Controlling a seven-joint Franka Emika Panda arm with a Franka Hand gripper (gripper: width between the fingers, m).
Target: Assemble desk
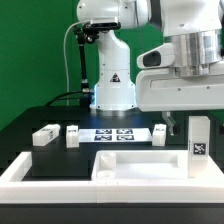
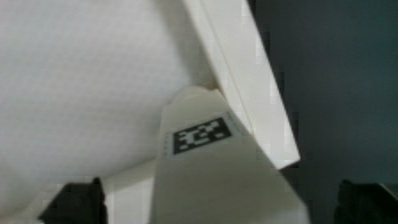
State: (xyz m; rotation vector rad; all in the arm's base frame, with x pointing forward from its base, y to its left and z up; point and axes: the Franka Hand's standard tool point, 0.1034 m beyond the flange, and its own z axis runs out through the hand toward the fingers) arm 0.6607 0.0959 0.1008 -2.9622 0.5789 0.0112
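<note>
The desk's wide white slab [image 1: 135,165] lies flat at the front, inside the raised rim. One leg block [image 1: 200,140] with a tag stands upright at the slab's end on the exterior view's right. My gripper [image 1: 190,125] hangs over it, open. In the wrist view the leg [image 2: 214,175] sits between my dark fingertips [image 2: 71,203], with a gap on each side, and the slab [image 2: 89,90] lies beyond it. My gripper [image 2: 217,205] holds nothing. Three more leg blocks [image 1: 44,136] [image 1: 73,135] [image 1: 160,133] lie on the black table behind the slab.
The marker board [image 1: 115,134] lies flat in front of the robot's base [image 1: 112,90]. A long white raised rim [image 1: 30,172] borders the front and the exterior view's left of the work area. A green wall stands behind.
</note>
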